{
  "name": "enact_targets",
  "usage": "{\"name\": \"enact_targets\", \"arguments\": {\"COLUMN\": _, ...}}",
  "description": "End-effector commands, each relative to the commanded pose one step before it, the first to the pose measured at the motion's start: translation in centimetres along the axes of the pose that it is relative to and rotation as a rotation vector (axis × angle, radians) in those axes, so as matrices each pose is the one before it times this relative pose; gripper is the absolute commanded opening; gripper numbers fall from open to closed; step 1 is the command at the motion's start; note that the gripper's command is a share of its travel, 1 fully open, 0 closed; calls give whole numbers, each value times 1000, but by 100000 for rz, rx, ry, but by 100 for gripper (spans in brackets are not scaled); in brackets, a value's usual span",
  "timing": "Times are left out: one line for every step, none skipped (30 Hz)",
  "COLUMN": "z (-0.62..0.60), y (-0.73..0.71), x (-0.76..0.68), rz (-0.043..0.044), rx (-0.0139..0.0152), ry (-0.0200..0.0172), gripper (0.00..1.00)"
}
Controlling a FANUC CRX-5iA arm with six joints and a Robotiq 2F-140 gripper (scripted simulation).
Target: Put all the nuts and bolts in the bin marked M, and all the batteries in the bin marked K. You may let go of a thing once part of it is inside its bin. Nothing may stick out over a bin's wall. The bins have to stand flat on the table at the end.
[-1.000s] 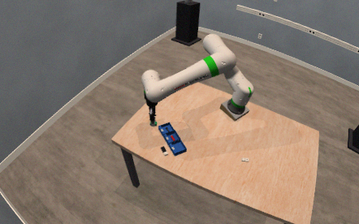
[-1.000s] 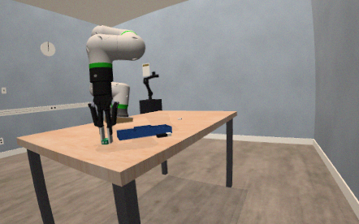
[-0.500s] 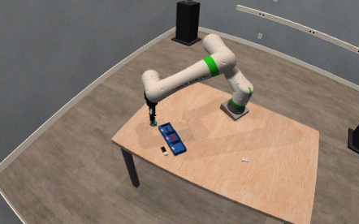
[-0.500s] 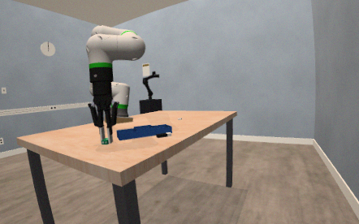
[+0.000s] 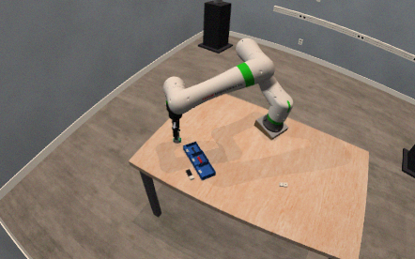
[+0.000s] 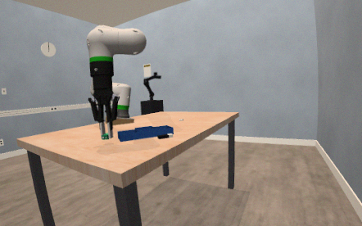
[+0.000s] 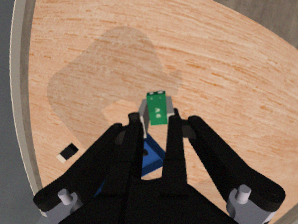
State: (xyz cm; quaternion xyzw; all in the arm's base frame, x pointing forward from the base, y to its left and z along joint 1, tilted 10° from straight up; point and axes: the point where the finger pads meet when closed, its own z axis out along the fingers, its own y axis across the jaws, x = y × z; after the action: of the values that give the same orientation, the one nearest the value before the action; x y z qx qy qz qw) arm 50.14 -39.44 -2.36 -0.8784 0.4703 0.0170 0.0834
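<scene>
My gripper [image 5: 176,138] [image 6: 106,133] [image 7: 157,105] is shut on a green block-shaped battery [image 5: 177,141] [image 6: 105,137] [image 7: 156,102], with two terminals at one end. It holds the battery a little above the table, beyond the far end of the blue bins [image 5: 207,172] [image 6: 144,133] [image 7: 152,162]. Three blue bins stand in a row. A red thing [image 5: 200,159] lies in the middle one, and a small dark thing [image 5: 193,149] [image 7: 145,152] in the one nearest the gripper. The bins' letters are not readable. A black and white block [image 5: 190,175] [image 6: 165,136] [image 7: 67,152] lies beside the row.
Two small whitish pieces [image 5: 283,185] lie together on the table [image 5: 315,202] [image 6: 62,145], well away from the bins; they are too small to identify. The arm's base [image 5: 271,128] stands at the opposite side. The table edge runs near the black and white block.
</scene>
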Motion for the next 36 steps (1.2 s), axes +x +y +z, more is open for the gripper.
{"name": "enact_targets", "arguments": {"z": -728, "y": -3, "x": 20, "rz": 5, "rx": 7, "ry": 29, "gripper": 22}}
{"name": "enact_targets", "arguments": {"z": -333, "y": 0, "x": 0, "rz": 0, "rx": 0, "ry": 0, "gripper": 22}}
{"name": "enact_targets", "arguments": {"z": -333, "y": 0, "x": 0, "rz": 0, "rx": 0, "ry": 0, "gripper": 22}}
{"name": "enact_targets", "arguments": {"z": -333, "y": 0, "x": 0, "rz": 0, "rx": 0, "ry": 0, "gripper": 22}}
{"name": "enact_targets", "arguments": {"z": -333, "y": 0, "x": 0, "rz": 0, "rx": 0, "ry": 0, "gripper": 22}}
{"name": "enact_targets", "arguments": {"z": -333, "y": 0, "x": 0, "rz": 0, "rx": 0, "ry": 0, "gripper": 22}}
{"name": "enact_targets", "arguments": {"z": -333, "y": 0, "x": 0, "rz": 0, "rx": 0, "ry": 0, "gripper": 22}}
{"name": "enact_targets", "arguments": {"z": -333, "y": 0, "x": 0, "rz": 0, "rx": 0, "ry": 0, "gripper": 22}}
{"name": "enact_targets", "arguments": {"z": -333, "y": 0, "x": 0, "rz": 0, "rx": 0, "ry": 0, "gripper": 22}}
{"name": "enact_targets", "arguments": {"z": 0, "y": 0, "x": 0, "rz": 0, "rx": 0, "ry": 0, "gripper": 22}}
{"name": "enact_targets", "arguments": {"z": 0, "y": 0, "x": 0, "rz": 0, "rx": 0, "ry": 0, "gripper": 22}}
{"name": "enact_targets", "arguments": {"z": 0, "y": 0, "x": 0, "rz": 0, "rx": 0, "ry": 0, "gripper": 22}}
{"name": "enact_targets", "arguments": {"z": 0, "y": 0, "x": 0, "rz": 0, "rx": 0, "ry": 0, "gripper": 22}}
{"name": "enact_targets", "arguments": {"z": 0, "y": 0, "x": 0, "rz": 0, "rx": 0, "ry": 0, "gripper": 22}}
{"name": "enact_targets", "arguments": {"z": 0, "y": 0, "x": 0, "rz": 0, "rx": 0, "ry": 0, "gripper": 22}}
{"name": "enact_targets", "arguments": {"z": 0, "y": 0, "x": 0, "rz": 0, "rx": 0, "ry": 0, "gripper": 22}}
{"name": "enact_targets", "arguments": {"z": 0, "y": 0, "x": 0, "rz": 0, "rx": 0, "ry": 0, "gripper": 22}}
{"name": "enact_targets", "arguments": {"z": 0, "y": 0, "x": 0, "rz": 0, "rx": 0, "ry": 0, "gripper": 22}}
{"name": "enact_targets", "arguments": {"z": 0, "y": 0, "x": 0, "rz": 0, "rx": 0, "ry": 0, "gripper": 22}}
{"name": "enact_targets", "arguments": {"z": 0, "y": 0, "x": 0, "rz": 0, "rx": 0, "ry": 0, "gripper": 22}}
{"name": "enact_targets", "arguments": {"z": 0, "y": 0, "x": 0, "rz": 0, "rx": 0, "ry": 0, "gripper": 22}}
{"name": "enact_targets", "arguments": {"z": 0, "y": 0, "x": 0, "rz": 0, "rx": 0, "ry": 0, "gripper": 22}}
{"name": "enact_targets", "arguments": {"z": 43, "y": 0, "x": 0, "rz": 0, "rx": 0, "ry": 0, "gripper": 22}}
{"name": "enact_targets", "arguments": {"z": 0, "y": -382, "x": -463, "rz": 0, "rx": 0, "ry": 0, "gripper": 22}}
{"name": "enact_targets", "arguments": {"z": 0, "y": -382, "x": -463, "rz": 0, "rx": 0, "ry": 0, "gripper": 22}}
{"name": "enact_targets", "arguments": {"z": 0, "y": -382, "x": -463, "rz": 0, "rx": 0, "ry": 0, "gripper": 22}}
{"name": "enact_targets", "arguments": {"z": 0, "y": -382, "x": -463, "rz": 0, "rx": 0, "ry": 0, "gripper": 22}}
{"name": "enact_targets", "arguments": {"z": 0, "y": -382, "x": -463, "rz": 0, "rx": 0, "ry": 0, "gripper": 22}}
{"name": "enact_targets", "arguments": {"z": 0, "y": -382, "x": -463, "rz": 0, "rx": 0, "ry": 0, "gripper": 22}}
{"name": "enact_targets", "arguments": {"z": 0, "y": -382, "x": -463, "rz": 0, "rx": 0, "ry": 0, "gripper": 22}}
{"name": "enact_targets", "arguments": {"z": 0, "y": -382, "x": -463, "rz": 0, "rx": 0, "ry": 0, "gripper": 22}}
{"name": "enact_targets", "arguments": {"z": 0, "y": 0, "x": 0, "rz": 0, "rx": 0, "ry": 0, "gripper": 22}}
{"name": "enact_targets", "arguments": {"z": 0, "y": 0, "x": 0, "rz": 0, "rx": 0, "ry": 0, "gripper": 22}}
{"name": "enact_targets", "arguments": {"z": 0, "y": -382, "x": -463, "rz": 0, "rx": 0, "ry": 0, "gripper": 22}}
{"name": "enact_targets", "arguments": {"z": 0, "y": -382, "x": -463, "rz": 0, "rx": 0, "ry": 0, "gripper": 22}}
{"name": "enact_targets", "arguments": {"z": 0, "y": -382, "x": -463, "rz": 0, "rx": 0, "ry": 0, "gripper": 22}}
